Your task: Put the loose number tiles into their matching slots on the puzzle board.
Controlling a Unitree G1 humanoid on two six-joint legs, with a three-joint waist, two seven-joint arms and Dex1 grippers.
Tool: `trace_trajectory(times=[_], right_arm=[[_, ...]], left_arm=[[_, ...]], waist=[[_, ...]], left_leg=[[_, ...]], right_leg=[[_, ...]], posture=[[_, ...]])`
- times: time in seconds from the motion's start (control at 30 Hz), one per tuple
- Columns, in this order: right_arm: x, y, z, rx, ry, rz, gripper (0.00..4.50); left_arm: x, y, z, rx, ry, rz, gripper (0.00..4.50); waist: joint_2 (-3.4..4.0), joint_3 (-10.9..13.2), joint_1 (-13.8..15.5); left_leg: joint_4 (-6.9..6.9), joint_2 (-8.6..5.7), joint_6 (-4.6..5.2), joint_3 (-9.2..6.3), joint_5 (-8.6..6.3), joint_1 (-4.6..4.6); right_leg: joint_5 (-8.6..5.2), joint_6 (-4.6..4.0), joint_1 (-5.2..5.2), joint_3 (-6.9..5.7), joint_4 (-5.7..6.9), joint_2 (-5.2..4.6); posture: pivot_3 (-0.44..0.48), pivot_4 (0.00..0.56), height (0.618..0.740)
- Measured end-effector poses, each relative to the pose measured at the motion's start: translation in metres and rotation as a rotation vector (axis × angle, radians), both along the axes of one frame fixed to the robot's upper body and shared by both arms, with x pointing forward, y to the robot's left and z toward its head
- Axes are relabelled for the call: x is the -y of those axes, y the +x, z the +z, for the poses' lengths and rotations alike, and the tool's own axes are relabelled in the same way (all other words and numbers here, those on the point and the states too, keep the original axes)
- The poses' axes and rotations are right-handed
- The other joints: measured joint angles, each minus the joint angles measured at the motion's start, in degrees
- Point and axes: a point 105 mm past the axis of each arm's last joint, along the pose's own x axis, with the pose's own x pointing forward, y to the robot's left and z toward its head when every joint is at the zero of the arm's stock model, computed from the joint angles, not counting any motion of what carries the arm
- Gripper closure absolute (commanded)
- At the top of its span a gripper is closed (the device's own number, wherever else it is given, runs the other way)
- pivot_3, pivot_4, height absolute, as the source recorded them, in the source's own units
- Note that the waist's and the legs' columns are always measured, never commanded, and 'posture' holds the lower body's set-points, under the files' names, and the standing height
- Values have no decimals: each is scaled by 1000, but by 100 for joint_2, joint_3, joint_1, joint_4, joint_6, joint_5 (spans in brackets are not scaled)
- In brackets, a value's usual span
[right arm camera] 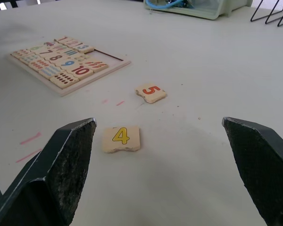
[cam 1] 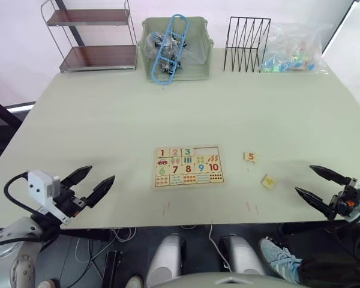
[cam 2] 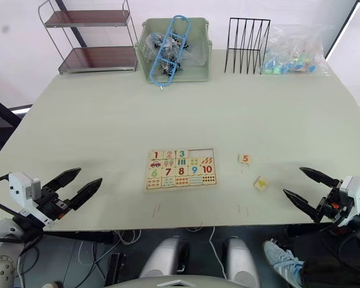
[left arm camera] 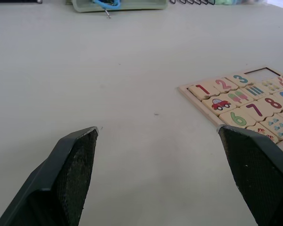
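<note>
Right now we are holding both arms low at the near edge of the table [cam 1: 96, 114], and neither is carrying anything. Our left gripper [cam 1: 90, 183] is hanging with its fingers spread wide, well to the left of the puzzle board [cam 1: 188, 166]. Our right gripper [cam 1: 321, 186] is likewise gaping wide and empty, near the table's right front corner.

Just ahead of the right gripper, the 4 tile [right arm camera: 121, 138] is lying face up on the tabletop, slightly turned. A little further on, the 5 tile [right arm camera: 151, 92] is resting, also loose, between the 4 tile and the board and touching neither.

Beyond these, the board is sitting flat near the middle of the near half of the table. We are reading 1, 2 and 3 seated in its top row, with the empty slots [cam 1: 207, 150] at the right end of that row open. So we are judging three placed in that row and two left.

Farther back, a green bin [cam 1: 176, 48], a black wire rack [cam 1: 247, 43], a clear bag of coloured pieces [cam 1: 291, 51] and a small two-tier shelf [cam 1: 96, 39] are lining the far edge.
</note>
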Motion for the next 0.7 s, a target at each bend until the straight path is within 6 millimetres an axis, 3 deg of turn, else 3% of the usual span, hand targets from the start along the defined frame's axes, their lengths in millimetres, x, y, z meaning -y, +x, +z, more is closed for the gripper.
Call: trace_trajectory(times=[0.37,0.7], right_arm=[[-13,3,-2,0,14,18,0],[-41,6,-2,-29,17,-18,0]], left_arm=[[2,-4,1,-4,27,-108,170],[20,-20,6,-84,42,-459,170]], waist=[[0,0,-3],[1,1,2]], left_leg=[[-1,1,0,0,0,0],[-4,3,0,1,0,-6]], right_leg=[[0,0,-1,0,-1,0],[-1,1,-8,-2,-4,-3]], posture=[[0,150,740],[0,150,740]])
